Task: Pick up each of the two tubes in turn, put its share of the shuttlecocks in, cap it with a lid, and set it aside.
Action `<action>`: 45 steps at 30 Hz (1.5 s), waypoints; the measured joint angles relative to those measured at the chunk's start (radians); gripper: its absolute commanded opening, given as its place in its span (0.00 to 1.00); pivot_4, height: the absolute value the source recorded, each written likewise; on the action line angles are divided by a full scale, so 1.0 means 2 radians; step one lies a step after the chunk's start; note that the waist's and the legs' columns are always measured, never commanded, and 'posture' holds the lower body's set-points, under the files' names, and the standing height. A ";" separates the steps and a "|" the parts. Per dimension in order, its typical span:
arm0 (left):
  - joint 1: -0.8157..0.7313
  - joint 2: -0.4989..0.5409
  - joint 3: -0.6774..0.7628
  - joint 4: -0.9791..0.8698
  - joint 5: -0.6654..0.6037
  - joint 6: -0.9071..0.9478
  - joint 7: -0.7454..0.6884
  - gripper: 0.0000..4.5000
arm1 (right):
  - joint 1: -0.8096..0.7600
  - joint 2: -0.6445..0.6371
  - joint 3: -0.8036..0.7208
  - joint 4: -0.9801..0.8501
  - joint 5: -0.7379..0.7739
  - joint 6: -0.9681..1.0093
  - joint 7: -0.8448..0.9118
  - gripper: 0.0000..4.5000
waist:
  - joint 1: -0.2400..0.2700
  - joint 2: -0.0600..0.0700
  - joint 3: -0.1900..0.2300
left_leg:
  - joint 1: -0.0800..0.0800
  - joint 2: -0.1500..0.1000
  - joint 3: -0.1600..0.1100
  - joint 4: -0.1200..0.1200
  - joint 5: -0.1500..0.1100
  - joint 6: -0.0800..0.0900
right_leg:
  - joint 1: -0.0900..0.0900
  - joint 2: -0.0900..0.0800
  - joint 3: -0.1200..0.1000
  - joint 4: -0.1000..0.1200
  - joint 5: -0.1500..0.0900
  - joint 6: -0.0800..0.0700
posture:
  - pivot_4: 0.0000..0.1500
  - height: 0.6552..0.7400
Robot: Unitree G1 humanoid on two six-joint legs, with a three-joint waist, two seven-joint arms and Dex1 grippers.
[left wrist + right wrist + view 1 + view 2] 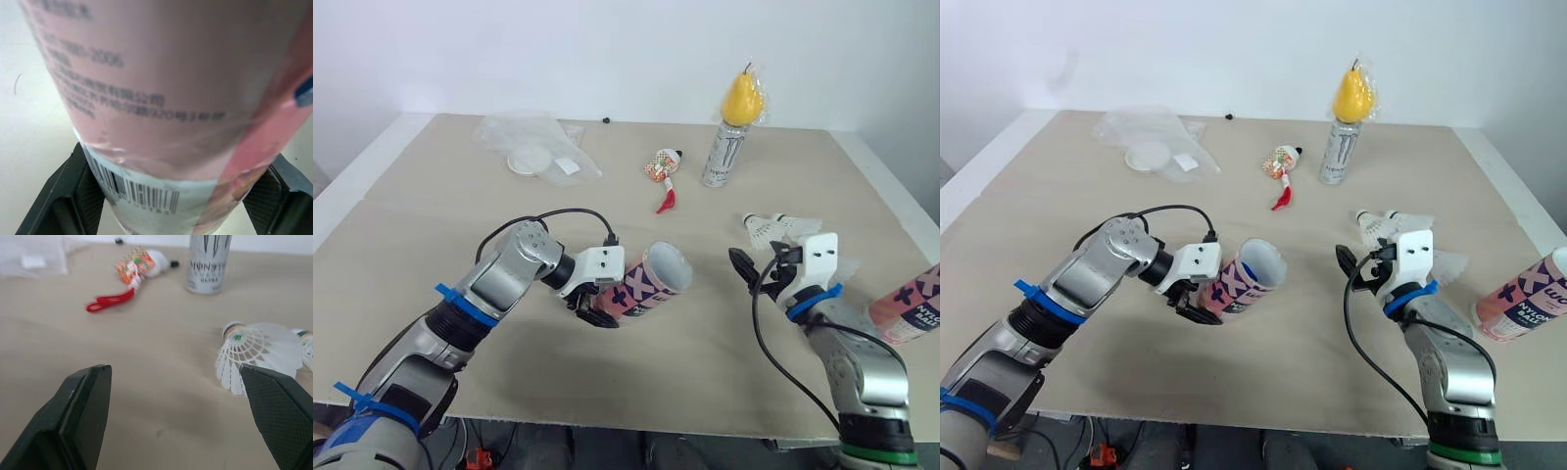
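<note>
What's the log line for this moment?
left gripper: shut on pink tube, uncapped | right gripper: open, by shuttlecocks | second tube: far right

Bare table (705, 323) between tube (651, 284) and shuttlecocks (766, 228)

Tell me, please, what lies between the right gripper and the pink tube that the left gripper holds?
Nothing: only bare table lies between the held pink tube and the right gripper, as both eye views show.

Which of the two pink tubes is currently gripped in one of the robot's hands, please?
The open-mouthed tube near the middle of the table, clamped in the left hand. The other tube rests at the right edge, ungripped.
</note>
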 measured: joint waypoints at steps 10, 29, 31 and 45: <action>0.000 0.000 0.000 -0.011 0.000 0.014 0.024 0.74 | -0.090 0.007 0.008 0.149 -0.047 -0.047 -0.009 1.00 | 0.000 0.000 0.000 | 0.000 0.000 0.000 0.000 0.000 0.000 | 0.000 0.000 0.000 0.000 0.001 0.002 | 1.00 1.00; 0.000 -0.004 0.000 -0.011 0.000 0.019 0.041 0.73 | -0.173 0.019 0.011 0.270 -0.072 -0.087 -0.025 0.02 | -0.001 0.001 0.000 | 0.000 0.000 0.000 -0.001 0.000 0.000 | 0.000 0.000 0.000 0.000 0.001 0.002 | 1.00 1.00; 0.000 -0.004 0.000 -0.011 0.000 0.019 0.042 0.73 | -0.173 0.019 0.015 0.270 -0.072 -0.088 -0.019 0.02 | -0.001 0.001 0.000 | 0.000 0.000 0.000 0.000 0.000 0.000 | 0.000 0.000 0.000 0.000 0.001 0.003 | 1.00 1.00; -0.001 -0.003 0.001 0.000 -0.006 0.008 0.040 0.73 | -0.121 -0.170 0.023 -0.024 -0.003 -0.108 0.245 0.02 | 0.001 0.004 0.002 | 0.000 -0.001 -0.001 0.000 0.000 0.000 | 0.000 0.000 0.000 0.000 0.000 0.003 | 1.00 1.00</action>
